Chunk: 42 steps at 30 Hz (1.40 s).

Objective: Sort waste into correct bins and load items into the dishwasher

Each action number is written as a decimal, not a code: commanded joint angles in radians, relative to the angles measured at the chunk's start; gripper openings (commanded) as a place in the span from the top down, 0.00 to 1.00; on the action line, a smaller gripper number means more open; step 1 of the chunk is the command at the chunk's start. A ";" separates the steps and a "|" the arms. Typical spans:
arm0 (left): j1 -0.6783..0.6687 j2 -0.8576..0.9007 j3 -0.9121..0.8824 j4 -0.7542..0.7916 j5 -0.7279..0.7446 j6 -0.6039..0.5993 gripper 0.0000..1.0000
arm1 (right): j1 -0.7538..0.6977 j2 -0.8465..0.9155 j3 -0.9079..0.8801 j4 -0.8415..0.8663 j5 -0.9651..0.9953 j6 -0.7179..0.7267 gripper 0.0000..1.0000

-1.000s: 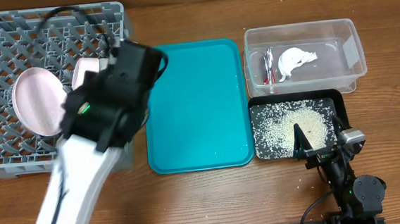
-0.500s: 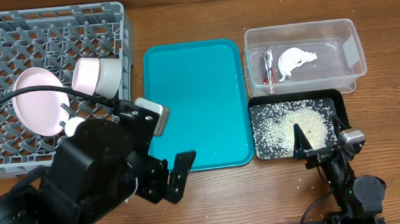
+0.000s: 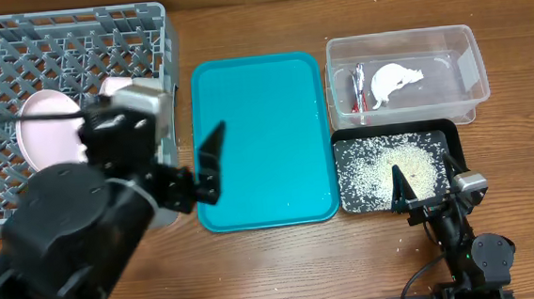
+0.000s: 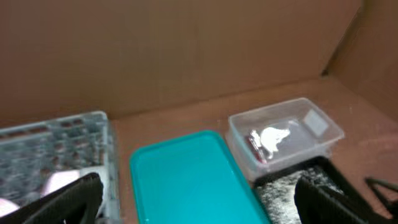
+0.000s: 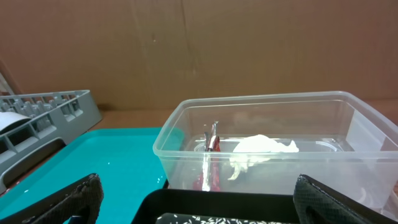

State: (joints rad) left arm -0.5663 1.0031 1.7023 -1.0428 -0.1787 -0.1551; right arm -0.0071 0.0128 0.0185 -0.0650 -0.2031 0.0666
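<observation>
The grey dish rack point(image 3: 15, 45) stands at the left and holds the pale pink plate point(image 3: 38, 137) and a pinkish bowl point(image 3: 115, 88), both partly hidden by my left arm. My left gripper point(image 3: 202, 168) is open and empty, high over the left edge of the teal tray point(image 3: 265, 121). The clear tub point(image 3: 401, 38) holds the red wrapper point(image 3: 359, 88) and white napkin point(image 3: 396, 79). The black tray point(image 3: 454, 134) holds rice grains point(image 3: 396, 169). My right gripper point(image 3: 427, 187) is open and empty at the black tray's near edge. The grey-green bowl is partly visible beside the pinkish bowl; the cup and chopsticks are not visible.
The left wrist view shows the teal tray point(image 4: 186, 180), rack point(image 4: 56, 137), clear tub point(image 4: 323, 121) and black tray point(image 4: 292, 186) below open fingers point(image 4: 199, 208). The right wrist view shows the tub point(image 5: 273, 106), black tray point(image 5: 217, 199) and teal tray point(image 5: 106, 155). A few grains point(image 3: 407, 243) lie on the wood.
My left arm has drawn back out of the rack and risen toward the camera, ending beside the teal tray. The pinkish bowl stayed in the rack. The right arm has not moved.
</observation>
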 commanded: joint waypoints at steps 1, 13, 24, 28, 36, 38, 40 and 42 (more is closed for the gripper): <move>0.117 -0.159 -0.212 0.187 0.174 0.160 0.00 | -0.007 -0.010 -0.011 0.005 0.000 -0.004 0.00; 0.324 -0.687 -0.807 0.419 0.169 0.159 0.00 | -0.007 -0.010 -0.011 0.005 0.000 -0.004 0.00; 0.430 -0.999 -1.323 0.770 0.219 0.084 0.00 | -0.007 -0.010 -0.011 0.005 0.000 -0.004 0.00; 0.430 -0.999 -1.471 0.927 0.228 0.045 0.00 | -0.007 -0.010 -0.011 0.005 0.000 -0.004 0.00; 0.430 -1.000 -1.662 1.050 0.220 0.046 0.00 | -0.007 -0.010 -0.011 0.005 0.000 -0.004 0.00; 0.430 -1.000 -1.700 1.055 0.220 0.045 0.00 | -0.007 -0.010 -0.011 0.005 0.000 -0.004 0.00; 0.430 -1.000 -1.698 1.019 0.220 0.045 0.00 | -0.007 -0.010 -0.011 0.005 0.000 -0.004 0.00; 0.430 -1.000 -1.698 1.001 0.221 0.045 0.00 | -0.007 -0.010 -0.011 0.005 0.000 -0.004 0.00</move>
State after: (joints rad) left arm -0.1421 0.0158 0.0082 -0.0406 0.0311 -0.0986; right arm -0.0071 0.0128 0.0185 -0.0669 -0.2031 0.0662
